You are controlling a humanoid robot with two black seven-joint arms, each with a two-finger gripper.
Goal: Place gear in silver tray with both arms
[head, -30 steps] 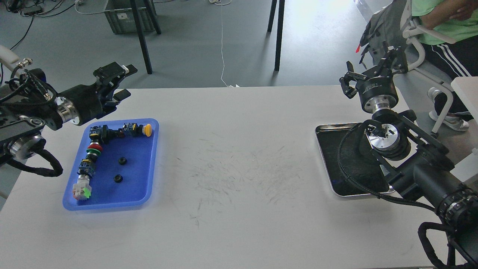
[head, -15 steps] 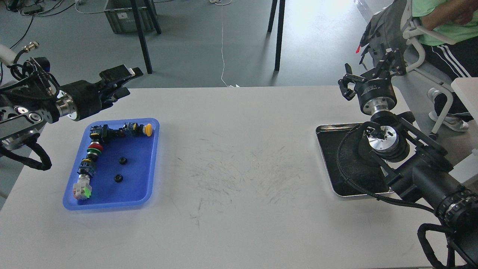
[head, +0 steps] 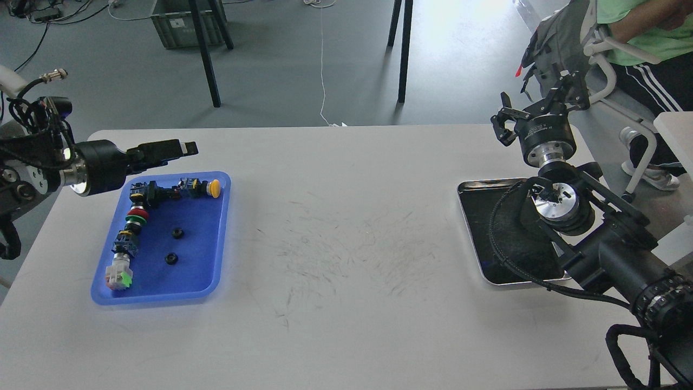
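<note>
Two small black gears [head: 177,233] [head: 171,258] lie on the floor of the blue tray [head: 217,238] at the table's left. My left gripper [head: 187,146] hovers just beyond the blue tray's far edge, pointing right. It is seen side-on, so its fingers cannot be told apart. The silver tray [head: 470,185] lies at the table's right, with nothing showing on its visible floor; my right arm covers part of it. My right gripper [head: 534,105] is raised beyond the silver tray's far edge, open and empty.
The blue tray also holds a bent row of push-button switches [head: 135,216], one with a yellow cap [head: 215,188]. A seated person [head: 644,38] and a chair [head: 601,59] are close behind my right gripper. Table legs [head: 206,54] and a grey crate [head: 178,21] stand on the floor beyond.
My left gripper has dropped from above the table's far edge toward the blue tray and rolled side-on, and the left arm has drawn back left. The right arm has barely moved.
</note>
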